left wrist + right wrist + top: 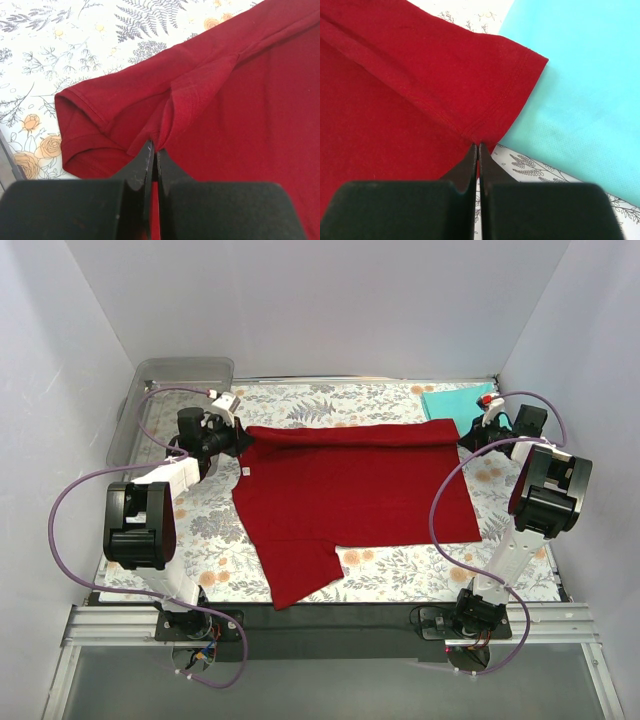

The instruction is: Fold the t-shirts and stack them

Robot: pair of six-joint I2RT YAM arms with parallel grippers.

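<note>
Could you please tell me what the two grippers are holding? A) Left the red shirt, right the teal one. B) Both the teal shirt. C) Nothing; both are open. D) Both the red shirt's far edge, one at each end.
D: the left gripper and the right gripper are each shut on the red shirt; the teal shirt lies gripped by neither.

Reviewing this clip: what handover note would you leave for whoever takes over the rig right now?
Left claw: shut, pinching the dark red t-shirt at its far left corner.
Right claw: shut on the same shirt's far right corner.
Things: the red shirt lies spread on the floral table cover, its far edge doubled over and its near sleeve out flat. The teal t-shirt lies at the far right, next to that corner.
Done: teal shirt folded.
Left: finish folding the red shirt, then stack the two.
</note>
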